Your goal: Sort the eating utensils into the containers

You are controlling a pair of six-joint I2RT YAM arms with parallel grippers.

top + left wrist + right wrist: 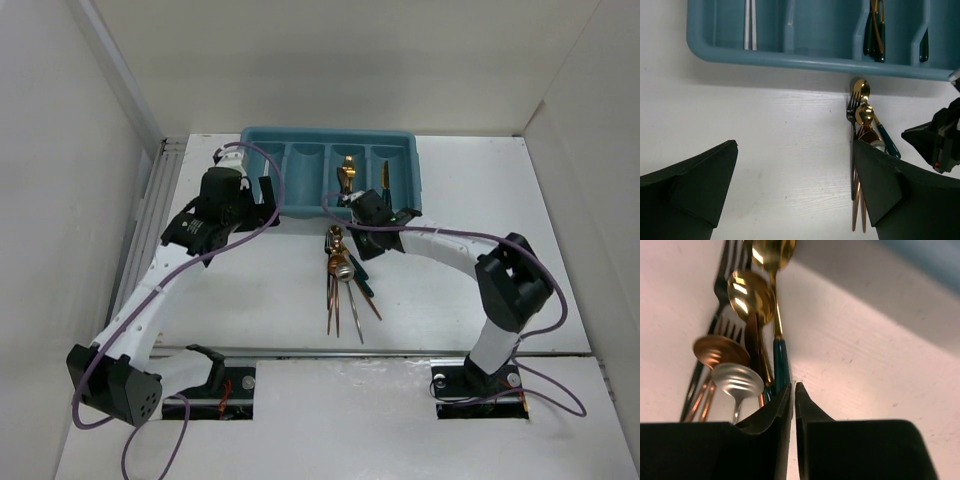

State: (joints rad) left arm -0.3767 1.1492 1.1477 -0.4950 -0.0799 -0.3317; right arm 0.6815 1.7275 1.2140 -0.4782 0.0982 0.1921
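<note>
The white table [480,290] carries everything. At its far edge sits the teal-blue rectangular plastic cutlery tray [330,131], with four long compartments side by side. Gold and dark-green pieces lie in the two right-hand ones, and thin white chopsticks [750,25] in the leftmost.

Just before the tray's near wall lies the loose heap of copper and gold forks and spoons [340,268]. Its long axes run near to far, bowls and tines toward the tray and handles fanning toward my bases.

My right gripper [794,387] is just beside that heap, fingers pressed almost together with nothing seen between them. In my wrist view the heap lies just left of the tips, and the green-handled gold spoon [781,360] is nearest.

My left gripper [794,143] is spread wide and holds nothing, farther off to the left. I judge the right arm better placed for the pick, once it opens.
</note>
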